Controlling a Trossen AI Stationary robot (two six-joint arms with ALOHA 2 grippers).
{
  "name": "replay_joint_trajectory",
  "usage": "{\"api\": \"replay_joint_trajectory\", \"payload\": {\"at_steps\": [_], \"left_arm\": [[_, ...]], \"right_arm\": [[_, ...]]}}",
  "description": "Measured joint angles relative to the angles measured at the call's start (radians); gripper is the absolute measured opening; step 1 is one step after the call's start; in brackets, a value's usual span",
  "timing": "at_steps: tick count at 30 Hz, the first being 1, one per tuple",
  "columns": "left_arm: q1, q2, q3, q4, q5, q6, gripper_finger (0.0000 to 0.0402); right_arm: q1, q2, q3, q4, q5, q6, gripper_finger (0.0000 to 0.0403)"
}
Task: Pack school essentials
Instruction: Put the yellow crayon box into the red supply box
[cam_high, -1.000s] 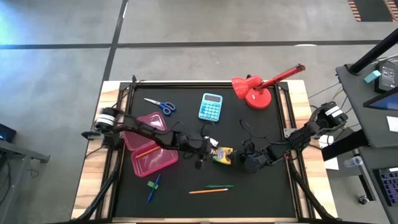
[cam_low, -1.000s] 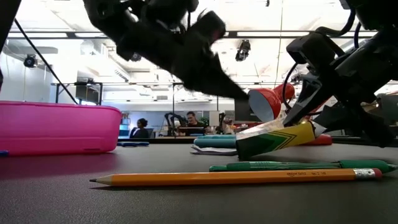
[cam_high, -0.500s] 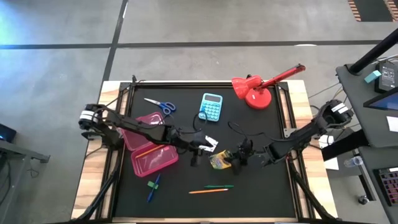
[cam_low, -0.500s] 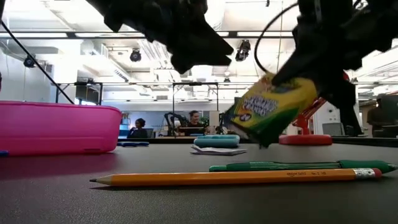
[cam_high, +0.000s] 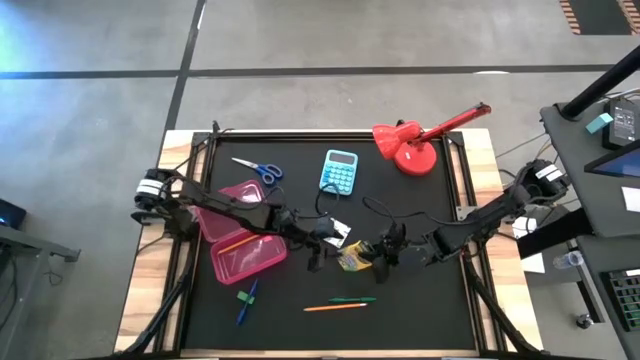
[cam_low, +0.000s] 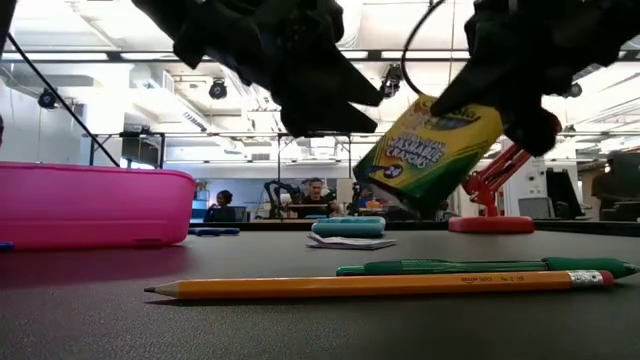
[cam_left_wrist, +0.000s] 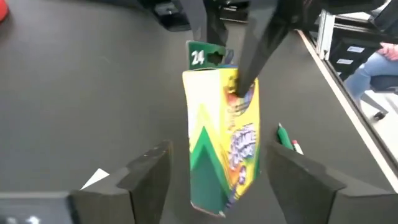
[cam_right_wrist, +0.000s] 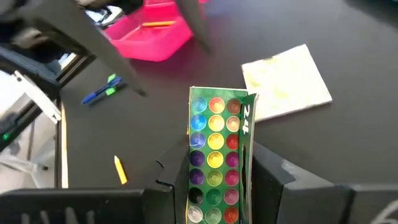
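The right end effector (cam_high: 378, 256) gripped the crayon box (cam_low: 428, 152) aloft by one end while the left end effector (cam_left_wrist: 208, 174) stood released around it, so a mistimed handover risked dropping it onto the desk (cam_high: 420, 300).

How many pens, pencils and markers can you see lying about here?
5, perhaps more hidden. An orange pencil and a green pen lie together at the table's front. A blue marker and green marker sit crossed near the pink box, which holds another orange pencil.

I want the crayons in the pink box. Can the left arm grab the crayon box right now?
Probably yes. The crayon box hangs off the table in the right gripper, and the left gripper has its fingers open on either side, nothing between.
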Motion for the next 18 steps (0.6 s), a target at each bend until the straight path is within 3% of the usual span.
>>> {"api": "replay_joint_trajectory", "payload": {"at_steps": [7, 18], "left_arm": [[0.000, 0.030, 0.018, 0.020, 0.070, 0.012, 0.0238], [0.005, 0.034, 0.017, 0.106, 0.072, 0.013, 0.0238]], "right_arm": [[0.000, 0.004, 0.074, -0.076, -0.025, -0.115, 0.0109], [-0.005, 0.004, 0.172, -0.165, -0.020, -0.239, 0.0109]]}}
